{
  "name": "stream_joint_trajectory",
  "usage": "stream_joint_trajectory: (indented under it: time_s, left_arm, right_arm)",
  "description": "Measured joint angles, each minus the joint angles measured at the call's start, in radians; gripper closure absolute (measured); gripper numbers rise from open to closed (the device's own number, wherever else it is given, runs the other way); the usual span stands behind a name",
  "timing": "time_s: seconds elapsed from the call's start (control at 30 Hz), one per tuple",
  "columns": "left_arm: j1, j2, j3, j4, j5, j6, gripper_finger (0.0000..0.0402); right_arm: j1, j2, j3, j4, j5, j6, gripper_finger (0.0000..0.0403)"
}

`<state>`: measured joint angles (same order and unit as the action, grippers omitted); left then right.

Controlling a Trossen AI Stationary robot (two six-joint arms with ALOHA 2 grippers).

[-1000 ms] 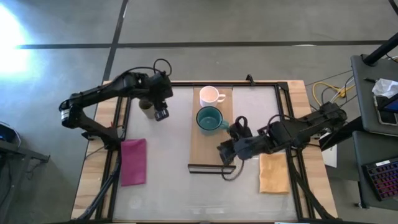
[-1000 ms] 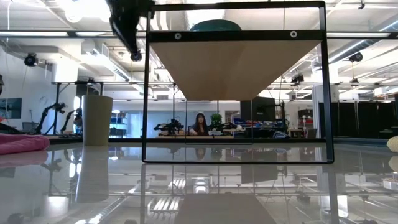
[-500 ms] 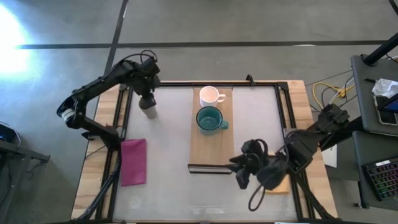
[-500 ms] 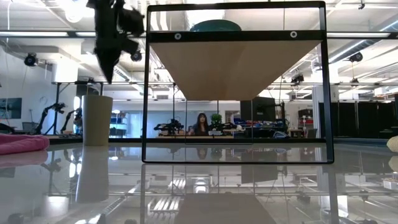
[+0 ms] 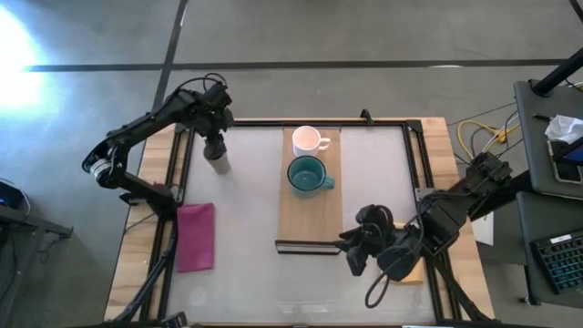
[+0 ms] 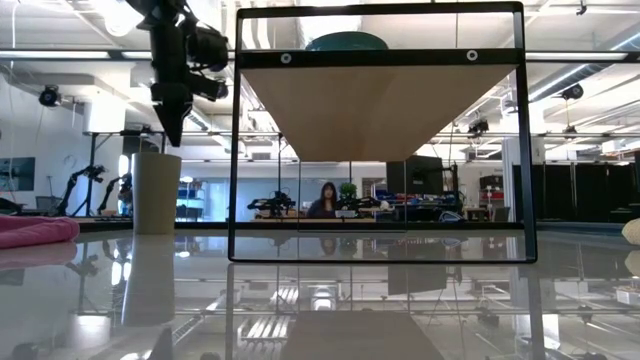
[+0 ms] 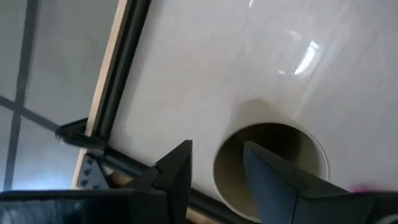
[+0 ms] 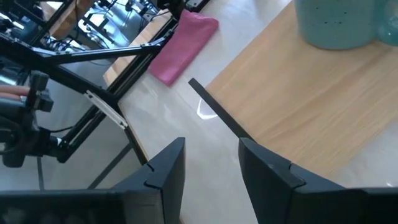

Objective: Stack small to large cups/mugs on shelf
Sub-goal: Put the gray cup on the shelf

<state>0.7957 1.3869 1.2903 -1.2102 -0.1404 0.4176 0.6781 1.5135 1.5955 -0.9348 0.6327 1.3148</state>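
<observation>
Shelf (image 5: pixel 310 196) and cups told most of the story: the long light-wood plank, matte and flat with a dark strip at its near short end, lay down the middle of the bench (image 5: pixel 246 273), and two of the three vessels already stood on it. The small white mug (image 5: pixel 306 139), glossy and handled, sat at the far end; the wider teal-green mug (image 5: pixel 308 173), rounded and also handled, stood just in front of it, apart from it. That order suggests the row was being built small to large, leaving the bare wood toward the dark edge for the last piece.

That piece, the olive-brown cup (image 5: pixel 217 162), was a plain handleless cylinder with an open round mouth, standing upright on the smooth, reflective bench well to the left of the shelf. The left end effector (image 7: pixel 214 171) hung directly above it with its fingers parted, one finger over the hollow and the other outside the rim, seemingly lined up to pinch the wall, a sensible grip for a vessel with no handle.

The right end effector (image 8: pixel 208 168) waited near the shelf's dark end, fingers spread and holding nothing, clear of the mugs. A soft pink cloth (image 5: pixel 195 236) lay folded at the bench's left side.
</observation>
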Motion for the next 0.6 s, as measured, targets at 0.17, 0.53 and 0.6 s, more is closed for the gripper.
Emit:
stream_joint_trajectory:
  time_s: [0.17, 0.53, 0.6]
  left_arm:
    - [0.029, 0.000, -0.041, 0.005, 0.012, 0.038, 0.0271]
    - [0.054, 0.000, -0.110, 0.055, 0.009, 0.070, 0.0271]
    - [0.054, 0.000, -0.126, 0.072, 0.009, 0.070, 0.0271]
  right_arm:
    - [0.000, 0.000, 0.000, -0.001, 0.000, 0.021, 0.0259]
    - [0.000, 0.000, 0.000, -0.003, 0.000, 0.037, 0.0264]
    - [0.000, 0.000, 0.000, -0.003, 0.000, 0.040, 0.0263]
